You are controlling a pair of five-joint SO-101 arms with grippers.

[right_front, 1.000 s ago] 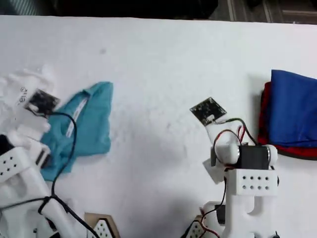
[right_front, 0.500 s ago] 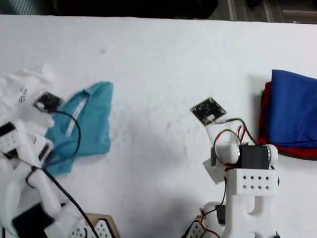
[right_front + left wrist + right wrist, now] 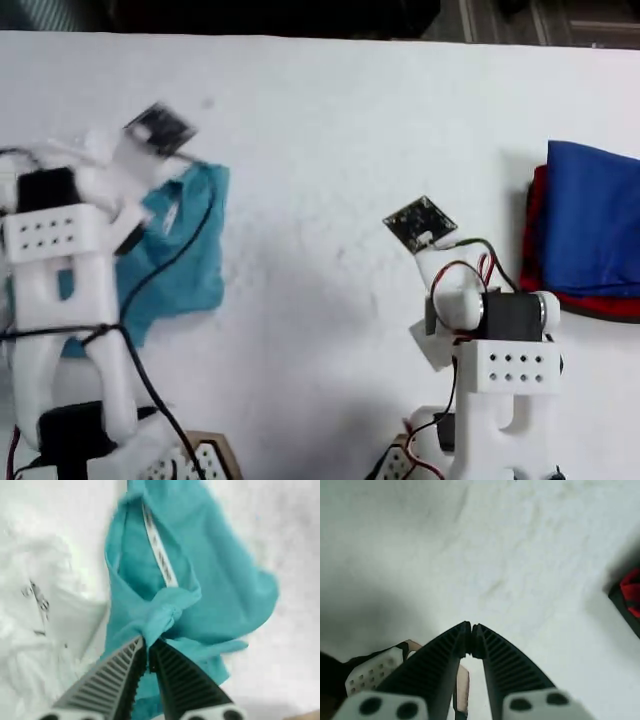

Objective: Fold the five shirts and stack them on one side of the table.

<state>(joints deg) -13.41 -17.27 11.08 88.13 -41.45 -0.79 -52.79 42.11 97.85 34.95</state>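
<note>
The left arm (image 3: 55,260) is now reaching up over the teal shirt (image 3: 185,270), having swung in from the near corner during the last second. The shirt itself is lying much as it was. The right arm is sitting where it was.

The left fingers (image 3: 146,647) are pressing together with barely a slit between them. They appear to be pinching a bunched fold of the teal shirt right at their tips. The rest of the cloth is spreading out beyond the fingers, rumpled, its collar band running away from them. A white shirt (image 3: 50,610) is lying crumpled just beside the fingers, touching the teal one. The right fingers (image 3: 471,640) are closing on nothing and are hanging over bare tabletop (image 3: 330,120). The blue shirt (image 3: 595,220) is resting folded on the red shirt (image 3: 535,230), well off to their side.

To my eye the step in hand is drawing the teal shirt away from the white one and laying it flat. The pinch is looking shallow, so lifting slowly would keep it from slipping. Pulling away from the white shirt would stop that one dragging along. The right fingers could be taking the opposite edge and stretching the cloth smooth before any fold.
</note>
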